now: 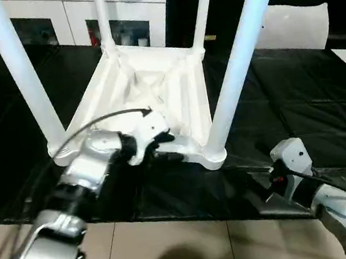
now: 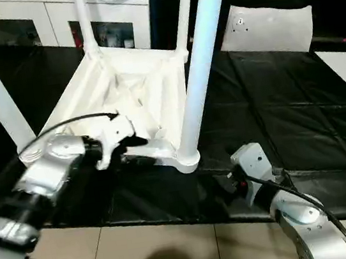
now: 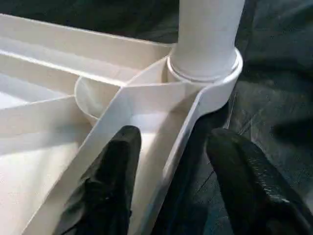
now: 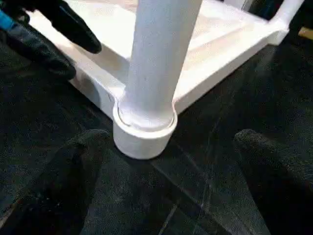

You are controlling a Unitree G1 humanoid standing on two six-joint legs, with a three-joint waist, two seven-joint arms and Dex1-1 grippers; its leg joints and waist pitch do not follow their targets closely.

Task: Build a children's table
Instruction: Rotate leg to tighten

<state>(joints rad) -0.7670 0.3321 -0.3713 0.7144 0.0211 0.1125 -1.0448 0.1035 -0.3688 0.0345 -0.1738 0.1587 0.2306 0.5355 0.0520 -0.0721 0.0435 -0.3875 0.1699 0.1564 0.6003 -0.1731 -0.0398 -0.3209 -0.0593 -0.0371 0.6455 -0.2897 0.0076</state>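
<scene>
Black sheeting (image 1: 298, 105) covers the work surface, with white cabinets (image 1: 48, 21) behind it and pale floor tiles (image 1: 177, 251) in front. On the sheeting the children's table lies upside down: its white tabletop (image 1: 148, 91) shows its ribbed underside, and four white legs stand upright in the corner sockets, among them the near right leg (image 1: 240, 55) and the near left leg (image 1: 16, 68). A white pillow-like block (image 2: 268, 26) lies on the sheeting beyond the table, well apart from it. The left claw (image 3: 168, 188) sits at the tabletop's near edge beside the near right leg; its black fingers (image 3: 115, 191) straddle the rim, one inside the frame and one outside, with space on either side of the wall, so nothing is gripped. The right claw (image 4: 166, 186) hangs low over the sheeting, pointing at the near right socket (image 4: 144, 132), its fingers wide apart and holding nothing.
</scene>
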